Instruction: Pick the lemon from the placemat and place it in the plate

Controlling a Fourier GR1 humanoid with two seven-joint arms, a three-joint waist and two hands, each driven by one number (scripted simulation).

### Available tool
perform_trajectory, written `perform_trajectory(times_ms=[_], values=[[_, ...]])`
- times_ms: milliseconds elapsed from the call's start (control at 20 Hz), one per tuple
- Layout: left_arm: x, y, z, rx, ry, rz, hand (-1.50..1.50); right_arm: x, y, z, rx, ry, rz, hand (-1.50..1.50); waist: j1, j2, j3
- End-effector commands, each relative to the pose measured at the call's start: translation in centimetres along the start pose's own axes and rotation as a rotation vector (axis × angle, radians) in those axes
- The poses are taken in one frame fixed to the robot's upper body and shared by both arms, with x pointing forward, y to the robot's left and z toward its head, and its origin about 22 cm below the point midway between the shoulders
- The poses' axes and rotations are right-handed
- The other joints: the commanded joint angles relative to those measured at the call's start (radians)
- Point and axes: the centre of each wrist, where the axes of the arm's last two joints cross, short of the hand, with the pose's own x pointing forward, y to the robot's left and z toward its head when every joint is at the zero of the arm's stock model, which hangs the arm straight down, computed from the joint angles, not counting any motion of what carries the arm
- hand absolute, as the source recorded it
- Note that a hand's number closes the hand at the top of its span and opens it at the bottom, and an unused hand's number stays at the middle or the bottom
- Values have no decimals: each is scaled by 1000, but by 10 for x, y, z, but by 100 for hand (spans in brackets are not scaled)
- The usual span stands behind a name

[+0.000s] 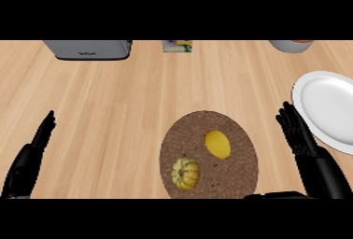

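Observation:
A yellow lemon lies on the right half of a round brown woven placemat near the counter's front. A white plate sits at the right edge, partly cut off by the view. My right hand stands open, fingers up, between the placemat and the plate, close to the plate's rim and clear of the lemon. My left hand rests open at the lower left, far from the placemat.
A small yellow-green striped squash shares the placemat, left of and nearer than the lemon. Along the back edge stand a grey toaster, a small carton and a grey bowl.

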Motion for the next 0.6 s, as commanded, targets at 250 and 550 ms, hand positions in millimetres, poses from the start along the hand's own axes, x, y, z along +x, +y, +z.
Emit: perform_trajectory(times_ms=[250, 550], values=[[11, 3, -13, -3, -8, -9, 0, 20, -4, -34, 171, 258, 252, -150, 10, 2, 1], [-2, 8, -12, 8, -1, -11, 0, 28, -4, -80, 291, 354, 311, -150, 13, 3, 1]])
